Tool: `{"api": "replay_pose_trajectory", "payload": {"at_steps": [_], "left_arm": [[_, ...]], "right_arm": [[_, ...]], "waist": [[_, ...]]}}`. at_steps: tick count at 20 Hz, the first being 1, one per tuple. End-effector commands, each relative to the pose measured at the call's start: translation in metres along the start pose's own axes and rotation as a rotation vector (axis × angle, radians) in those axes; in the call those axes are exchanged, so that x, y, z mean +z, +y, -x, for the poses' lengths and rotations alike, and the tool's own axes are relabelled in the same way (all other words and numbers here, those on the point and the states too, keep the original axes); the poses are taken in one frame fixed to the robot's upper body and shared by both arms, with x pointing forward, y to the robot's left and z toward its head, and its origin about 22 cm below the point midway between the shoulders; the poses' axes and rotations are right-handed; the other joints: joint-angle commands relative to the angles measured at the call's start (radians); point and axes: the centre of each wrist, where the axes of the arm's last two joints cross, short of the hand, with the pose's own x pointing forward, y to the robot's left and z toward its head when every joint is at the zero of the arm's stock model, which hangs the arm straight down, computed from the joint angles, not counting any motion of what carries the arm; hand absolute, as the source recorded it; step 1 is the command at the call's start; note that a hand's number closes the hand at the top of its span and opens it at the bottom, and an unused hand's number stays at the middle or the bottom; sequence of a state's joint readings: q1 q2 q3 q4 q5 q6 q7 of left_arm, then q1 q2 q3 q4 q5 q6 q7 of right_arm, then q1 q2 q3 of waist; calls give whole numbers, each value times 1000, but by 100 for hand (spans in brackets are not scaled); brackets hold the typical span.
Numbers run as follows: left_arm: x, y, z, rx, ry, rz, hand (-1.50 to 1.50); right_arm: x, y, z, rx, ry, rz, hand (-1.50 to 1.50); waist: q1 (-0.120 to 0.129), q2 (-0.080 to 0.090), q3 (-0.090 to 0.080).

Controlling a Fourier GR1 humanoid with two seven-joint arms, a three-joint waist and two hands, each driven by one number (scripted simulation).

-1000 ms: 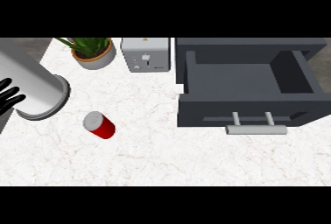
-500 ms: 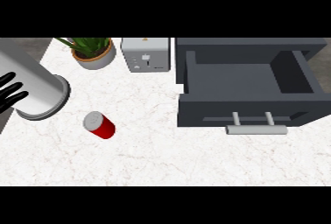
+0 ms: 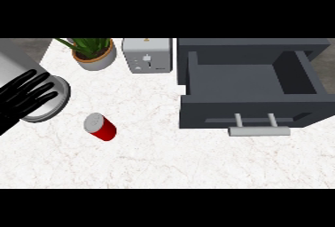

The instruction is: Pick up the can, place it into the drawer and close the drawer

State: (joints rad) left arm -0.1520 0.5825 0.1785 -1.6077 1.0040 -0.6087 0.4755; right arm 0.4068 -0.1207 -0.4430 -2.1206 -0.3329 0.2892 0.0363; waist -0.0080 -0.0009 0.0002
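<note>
Head view: the can, red with a silver top, stands upright on the white marbled bench, well apart from the dark grey drawer, which stands pulled out with its handle toward the lower edge. At the left edge the left robot hand shows fingers spread wide and straight, holding nothing, in front of what appears to be a grey cylindrical container. Compared with half a second earlier, this hand has advanced further rightward into view; can and drawer are unchanged. A potted plant and a toaster stand along the far edge. The right robot hand is out of view
</note>
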Motion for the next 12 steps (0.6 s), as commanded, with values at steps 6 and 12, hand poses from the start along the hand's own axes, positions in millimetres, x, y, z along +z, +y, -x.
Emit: {"api": "replay_pose_trajectory", "payload": {"at_steps": [6, 12], "left_arm": [[-21, -15, 43, -11, 32, -31, -150], [-24, -10, 76, -22, 64, -31, -150]], "right_arm": [[7, -13, -12, 20, 2, -10, -150], [27, -10, -8, -14, 10, 6, -150]], "waist": [[3, 0, 0], [1, 0, 0]]}}
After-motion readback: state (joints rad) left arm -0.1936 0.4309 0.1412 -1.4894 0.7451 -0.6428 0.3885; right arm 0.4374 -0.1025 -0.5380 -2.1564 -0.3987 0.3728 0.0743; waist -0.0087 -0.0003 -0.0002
